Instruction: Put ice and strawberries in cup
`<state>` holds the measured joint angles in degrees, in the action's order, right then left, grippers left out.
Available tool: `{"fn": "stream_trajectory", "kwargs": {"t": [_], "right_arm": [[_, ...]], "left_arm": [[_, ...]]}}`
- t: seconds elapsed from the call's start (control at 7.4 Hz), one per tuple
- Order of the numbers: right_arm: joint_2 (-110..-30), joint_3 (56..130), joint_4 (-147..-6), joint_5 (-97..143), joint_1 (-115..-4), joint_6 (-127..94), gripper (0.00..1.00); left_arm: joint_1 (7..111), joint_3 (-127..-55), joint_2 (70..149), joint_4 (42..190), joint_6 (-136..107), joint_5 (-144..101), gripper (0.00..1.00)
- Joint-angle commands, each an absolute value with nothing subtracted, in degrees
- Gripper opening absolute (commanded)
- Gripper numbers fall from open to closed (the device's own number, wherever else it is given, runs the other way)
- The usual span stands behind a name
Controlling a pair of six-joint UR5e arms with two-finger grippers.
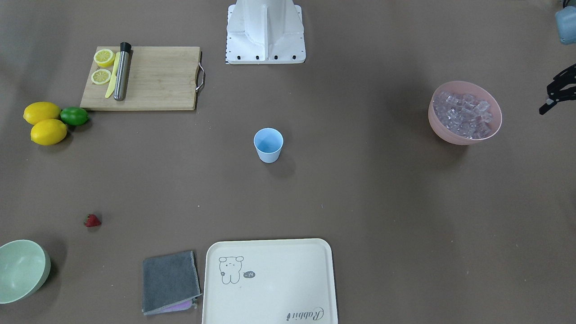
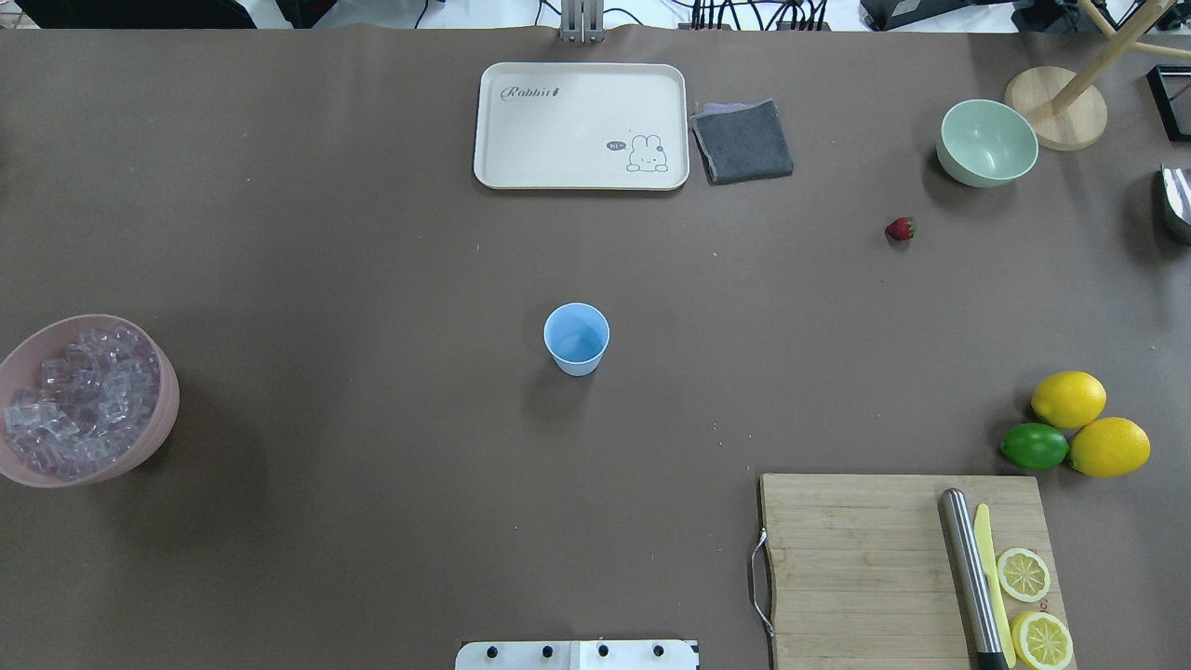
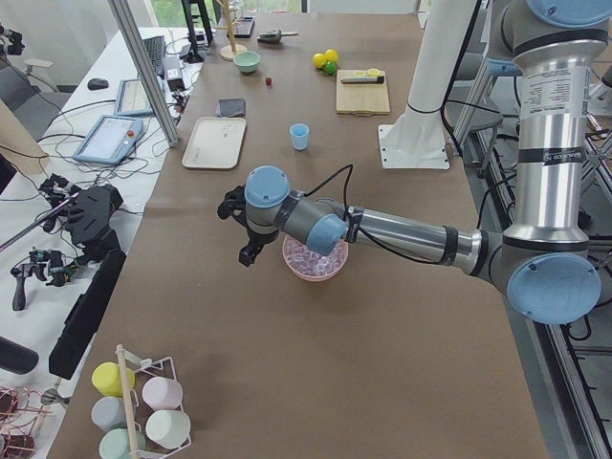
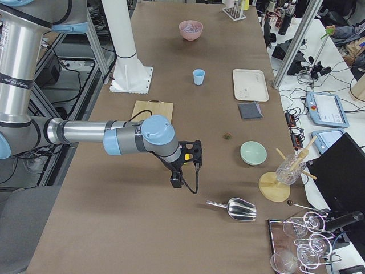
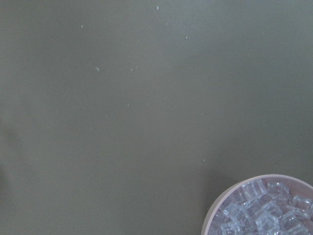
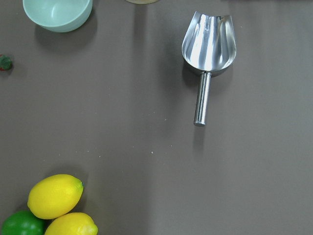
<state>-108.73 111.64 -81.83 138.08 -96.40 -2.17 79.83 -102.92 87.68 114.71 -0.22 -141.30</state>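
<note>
Cream tray (image 1: 279, 279) lies closest in the front-facing view. Past it the cup (image 1: 268, 145) stands empty mid-surface, with the strawberry (image 1: 92, 220) at its 8 o'clock and the ice (image 1: 463, 114) heaped in a pink bowl (image 1: 450, 134) at its 3 o'clock, all well apart. Just beyond that bowl the left end effector (image 1: 552, 96) pokes in at the edge, and I cannot tell how its fingers are set. Overhead shows no arms at all. Only the right-side view catches the right end effector (image 4: 182, 165), its state unreadable from there, and that view and the right wrist camera show a steel scoop (image 6: 208, 49). My worry is that the glassy cubes could squirt out of a pinch, and a careless drop could topple the light cup.
</note>
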Motion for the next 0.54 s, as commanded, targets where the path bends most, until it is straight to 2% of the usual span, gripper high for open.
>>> {"fn": "stream_trajectory", "kwargs": {"t": [0.0, 0.41], "right_arm": [[-108.9, 111.6, -81.8, 138.1, -96.3, -2.2, 1.00], [-109.2, 111.6, -81.8, 138.3, -96.3, -2.2, 1.00]], "left_arm": [[76.1, -103.1, 83.3, 124.8, -1.8, -138.6, 1.00], [67.7, -108.4, 76.9, 125.2, -4.8, -131.7, 0.99]]}}
